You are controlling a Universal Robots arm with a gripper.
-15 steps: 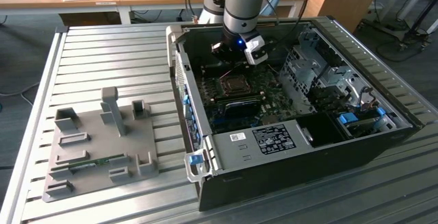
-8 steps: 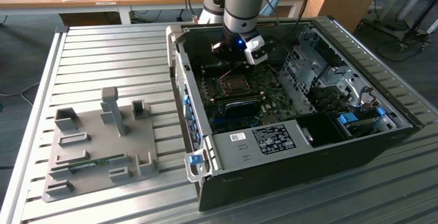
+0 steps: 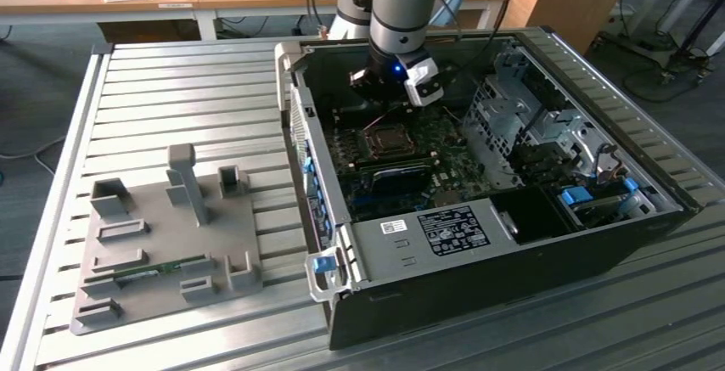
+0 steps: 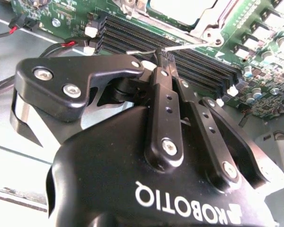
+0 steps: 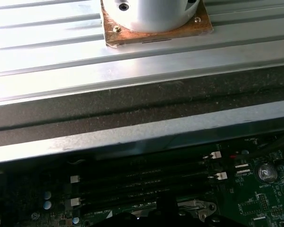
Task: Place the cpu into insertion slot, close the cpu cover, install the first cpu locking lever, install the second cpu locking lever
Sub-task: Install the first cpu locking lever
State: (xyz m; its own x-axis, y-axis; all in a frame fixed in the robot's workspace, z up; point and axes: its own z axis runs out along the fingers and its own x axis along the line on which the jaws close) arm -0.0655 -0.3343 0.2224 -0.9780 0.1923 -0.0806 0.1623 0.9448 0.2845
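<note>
**Gripper clenched on a locking lever at the socket's edge**

In the second wrist view the gripper [image 4: 164, 56] is seen with its black fingers [image 4: 162, 99] drawn together at the tips, clenched on a thin silver locking lever [image 4: 191, 44]. The lever is stretched from the socket's corner, out over the black memory slots [image 4: 132, 35]. The cpu [image 4: 180, 7] is seated in the socket. Its pale metal top is framed by the cpu cover [image 4: 206, 22], which is laid flat around it.

In the exterior view the arm [image 3: 396, 6] is seen reaching down into the far part of the open computer case [image 3: 476, 261], with the socket just on the near side of the wrist. The case is stood on a slatted metal table [image 3: 170, 91]. On the exterior view's left, well apart from the case, a grey fixture plate [image 3: 170, 218] is set — a green memory stick [image 3: 148, 271] is laid in it.

In the first wrist view the case wall [image 5: 132, 132] is shown between the motherboard and the slats.
</note>
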